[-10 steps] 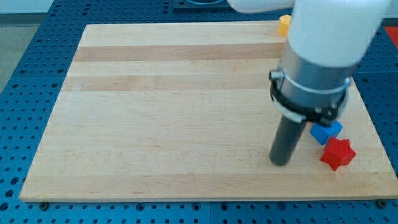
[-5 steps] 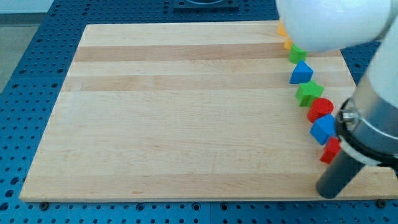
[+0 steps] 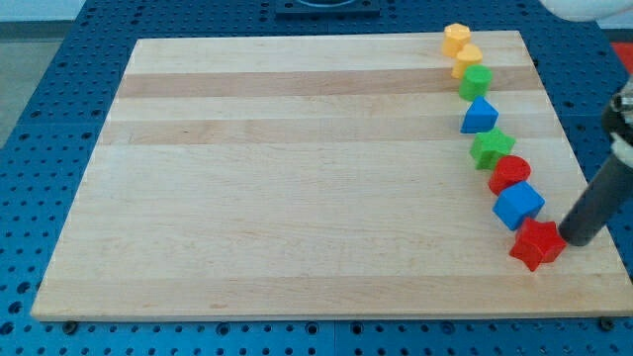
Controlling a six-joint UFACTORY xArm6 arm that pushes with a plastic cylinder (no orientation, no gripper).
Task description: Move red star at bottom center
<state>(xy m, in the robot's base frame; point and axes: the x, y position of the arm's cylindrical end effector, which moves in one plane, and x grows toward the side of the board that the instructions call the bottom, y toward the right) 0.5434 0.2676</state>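
Note:
The red star lies near the board's bottom right corner, at the lower end of a line of blocks. My tip rests on the board just to the star's right, very close to it or touching it. The dark rod rises from there toward the view's right edge. Just above the star, up and to the left, sits a blue cube.
The line of blocks runs up the board's right side: a red round block, a green star, a blue triangle, a green block and two yellow blocks. The board's right edge is close behind my tip.
My tip has gone from the left of the star, round below it, to its right side. The arm body has moved out of the view to the right, uncovering the line of blocks.

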